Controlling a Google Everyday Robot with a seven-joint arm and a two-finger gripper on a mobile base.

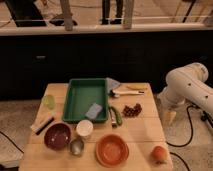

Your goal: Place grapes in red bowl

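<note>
The grapes (132,110), a small dark maroon bunch, lie on the wooden table (145,135), right of centre. The red bowl (112,150) is orange-red and empty, near the front edge, below and left of the grapes. My gripper (171,116) hangs pointing down at the end of the white arm (187,87), off the table's right edge and to the right of the grapes. It is open, holds nothing and touches nothing.
A green tray (75,100) with a blue-grey sponge (93,110) stands mid-table. A dark maroon bowl (57,136), white cup (84,128) and metal cup (76,146) stand front left. An orange fruit (159,154) sits front right. A green vegetable (116,116) lies beside the grapes.
</note>
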